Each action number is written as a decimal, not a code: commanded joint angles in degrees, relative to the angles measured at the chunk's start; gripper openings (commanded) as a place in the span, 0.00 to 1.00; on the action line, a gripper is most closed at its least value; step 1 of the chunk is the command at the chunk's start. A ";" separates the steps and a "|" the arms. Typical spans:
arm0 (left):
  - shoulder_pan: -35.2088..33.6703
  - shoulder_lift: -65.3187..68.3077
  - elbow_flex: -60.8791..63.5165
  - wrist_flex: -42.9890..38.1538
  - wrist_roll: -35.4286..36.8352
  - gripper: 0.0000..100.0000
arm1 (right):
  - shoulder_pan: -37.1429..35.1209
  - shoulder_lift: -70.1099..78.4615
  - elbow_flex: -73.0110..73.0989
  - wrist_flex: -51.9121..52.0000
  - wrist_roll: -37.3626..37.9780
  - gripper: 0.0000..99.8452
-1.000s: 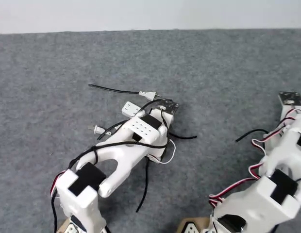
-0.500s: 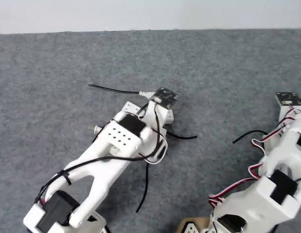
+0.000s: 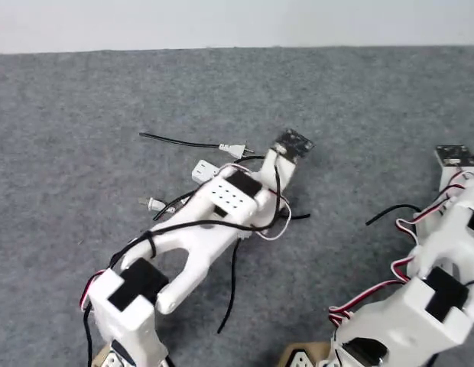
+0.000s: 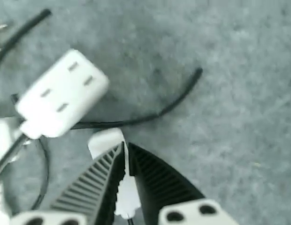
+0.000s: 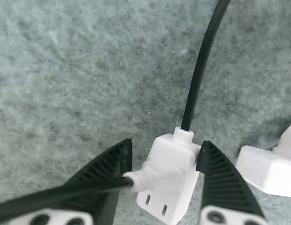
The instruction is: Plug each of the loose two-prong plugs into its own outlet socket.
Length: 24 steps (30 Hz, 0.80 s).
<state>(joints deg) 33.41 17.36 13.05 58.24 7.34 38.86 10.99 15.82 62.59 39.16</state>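
Note:
My left gripper [image 4: 125, 149] is shut over a white corded socket block, whose body shows between the fingers. Just beyond it lies a white outlet block [image 4: 61, 99] with slotted sockets, and a black cord [image 4: 176, 97] curves past. From above, the left arm reaches to mid-table, beside the outlet block [image 3: 203, 170]. A loose white plug [image 3: 235, 149] with a black cord lies behind it, another loose plug [image 3: 154, 204] to its left. My right gripper [image 5: 165, 146] stands open astride a white corded socket block [image 5: 171, 161] with a cord end stuck in its side.
Grey carpet-like table surface all around, with a pale wall along the back edge. Black cords [image 3: 231, 294] trail under the left arm. The right arm [image 3: 443, 252] stands at the right edge, a black cord [image 3: 391, 209] emerging from beneath it. A white piece [image 5: 270, 168] lies near the right gripper.
The left arm's wrist has swung to the right and farther back across the cluster of plugs. The right arm, outlet block and loose plugs stay where they were.

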 commanded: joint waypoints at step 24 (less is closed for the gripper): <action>-14.95 -5.19 2.68 7.56 3.34 0.01 | -0.40 -0.92 -2.81 0.48 -1.23 0.22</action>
<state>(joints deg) 18.02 18.15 16.22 65.27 10.15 38.86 10.99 15.82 62.59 38.81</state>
